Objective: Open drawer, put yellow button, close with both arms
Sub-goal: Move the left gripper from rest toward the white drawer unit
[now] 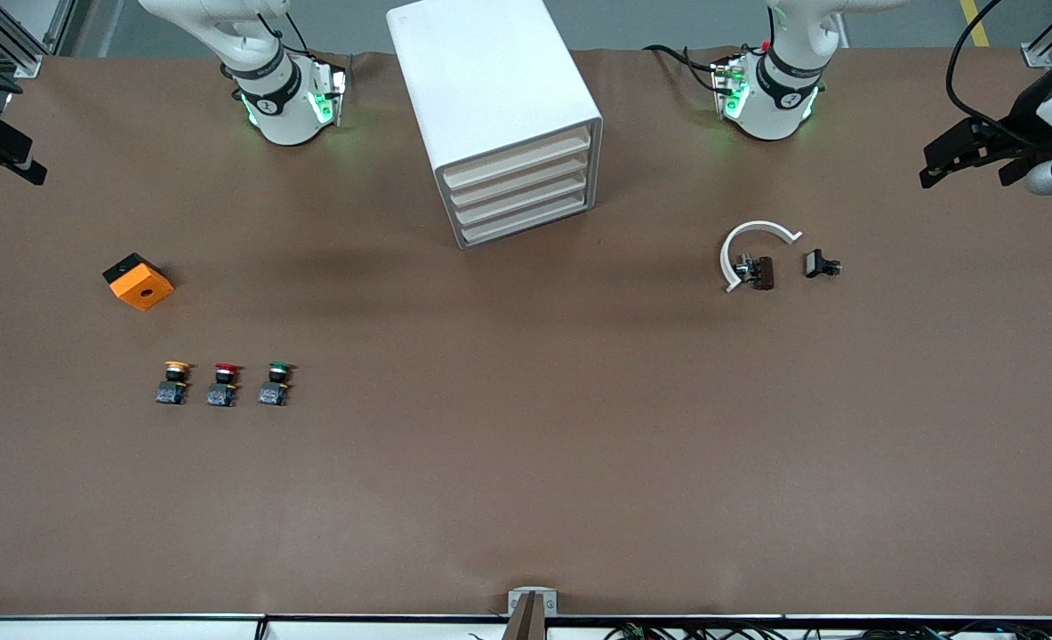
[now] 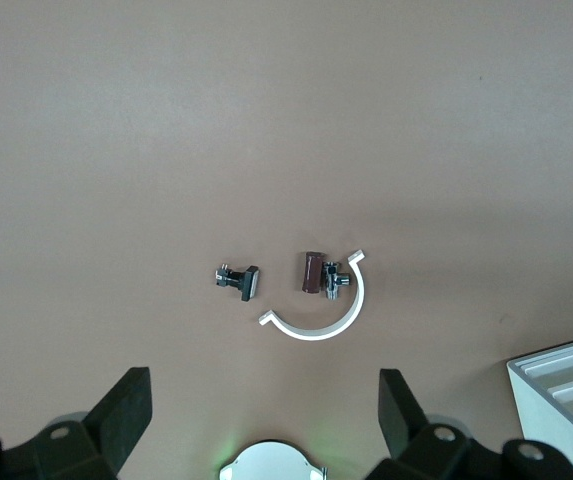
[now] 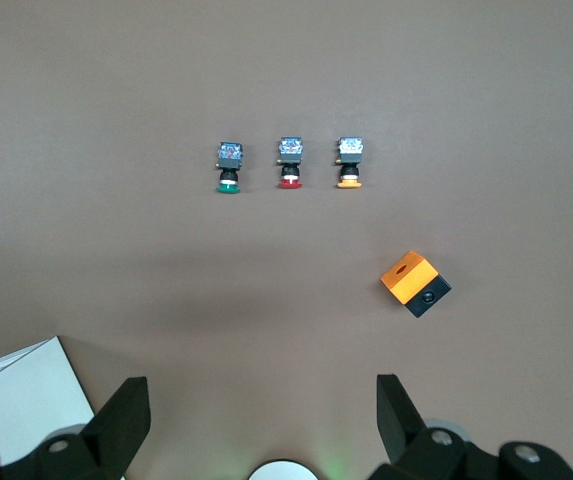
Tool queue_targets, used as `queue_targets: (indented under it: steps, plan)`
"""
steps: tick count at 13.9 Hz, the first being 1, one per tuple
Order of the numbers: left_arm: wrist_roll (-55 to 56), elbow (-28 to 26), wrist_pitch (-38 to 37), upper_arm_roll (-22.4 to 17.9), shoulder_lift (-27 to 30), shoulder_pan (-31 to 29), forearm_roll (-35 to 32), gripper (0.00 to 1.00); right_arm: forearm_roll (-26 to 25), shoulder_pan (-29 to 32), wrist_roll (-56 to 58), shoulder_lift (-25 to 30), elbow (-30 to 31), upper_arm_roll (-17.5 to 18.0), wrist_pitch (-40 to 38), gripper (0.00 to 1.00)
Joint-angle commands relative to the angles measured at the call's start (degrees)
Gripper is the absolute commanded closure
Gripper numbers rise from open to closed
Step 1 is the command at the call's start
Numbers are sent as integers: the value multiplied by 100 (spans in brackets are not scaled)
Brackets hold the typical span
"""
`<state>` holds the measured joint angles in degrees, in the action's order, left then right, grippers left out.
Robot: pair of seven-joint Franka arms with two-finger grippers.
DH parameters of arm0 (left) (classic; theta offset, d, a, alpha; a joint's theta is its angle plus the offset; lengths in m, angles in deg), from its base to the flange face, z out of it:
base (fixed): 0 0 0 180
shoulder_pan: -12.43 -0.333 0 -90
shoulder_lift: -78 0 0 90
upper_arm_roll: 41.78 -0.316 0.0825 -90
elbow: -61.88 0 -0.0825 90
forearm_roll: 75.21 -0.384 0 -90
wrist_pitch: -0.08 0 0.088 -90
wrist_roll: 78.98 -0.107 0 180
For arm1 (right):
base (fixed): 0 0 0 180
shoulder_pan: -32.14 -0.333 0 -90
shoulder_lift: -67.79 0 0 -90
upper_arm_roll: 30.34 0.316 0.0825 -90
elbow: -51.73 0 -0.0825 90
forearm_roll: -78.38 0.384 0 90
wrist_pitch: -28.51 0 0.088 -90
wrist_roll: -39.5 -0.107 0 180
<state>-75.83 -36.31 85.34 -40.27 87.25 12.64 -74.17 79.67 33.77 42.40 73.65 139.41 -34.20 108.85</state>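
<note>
4 drawers, all closed, in the cabinet (image 1: 499, 116); the drawer (image 1: 518, 160) fronts carry no readable writing. Yellow button (image 1: 174, 381) sits on the counter (image 1: 526, 444) toward the right arm's end, beside the red button (image 1: 223, 383) and green button (image 1: 276, 382). Left gripper (image 2: 258, 425) and right gripper (image 3: 258, 425) both wait high above the counter, jaws released, holding nothing.

White arms (image 1: 281, 98), black joint bands.
</note>
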Motion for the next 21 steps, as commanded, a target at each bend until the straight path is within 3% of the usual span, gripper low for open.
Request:
queue_targets:
  steps: [1,10,17,21]
  plan:
    - [-173,142,-150,16,-37,-11,-103,0,4,5,-17,126,126,0,17,0]
    - [80,239,-212,-10,-247,-11,-112,0,4,5,-17,126,126,0,17,0]
    - [222,230,95,68,-1117,85,-42,0,12,-13,-25,126,126,8,8,0]
    - [834,248,403,402,-1469,112,-16,0,56,-13,-52,126,126,8,-18,0]
